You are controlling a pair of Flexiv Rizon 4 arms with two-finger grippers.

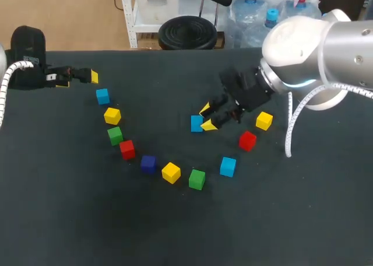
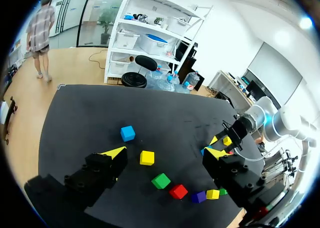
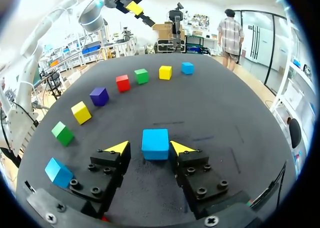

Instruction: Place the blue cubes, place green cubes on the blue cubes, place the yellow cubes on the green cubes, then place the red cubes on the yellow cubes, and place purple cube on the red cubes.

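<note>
A blue cube (image 1: 197, 123) (image 3: 155, 143) rests on the black table between the fingers of my right gripper (image 1: 206, 117) (image 3: 150, 148). One finger lies against it and a thin gap shows at the other, so the gripper is open. The other cubes curve in an arc: blue (image 1: 102, 95), yellow (image 1: 112, 115), green (image 1: 115, 135), red (image 1: 127, 149), purple (image 1: 148, 163), yellow (image 1: 171, 172), green (image 1: 197, 179), blue (image 1: 228, 166), red (image 1: 247, 140), yellow (image 1: 264, 121). My left gripper (image 1: 78, 78) (image 2: 165, 152) hovers wide open and empty at the far left, behind the arc's blue end (image 2: 127, 133).
The black table (image 1: 186, 231) has bare cloth in front of the arc and behind my right gripper. My right arm (image 1: 326, 50) comes in over the back right corner, with a white cable (image 1: 289, 132) hanging beside the yellow cube.
</note>
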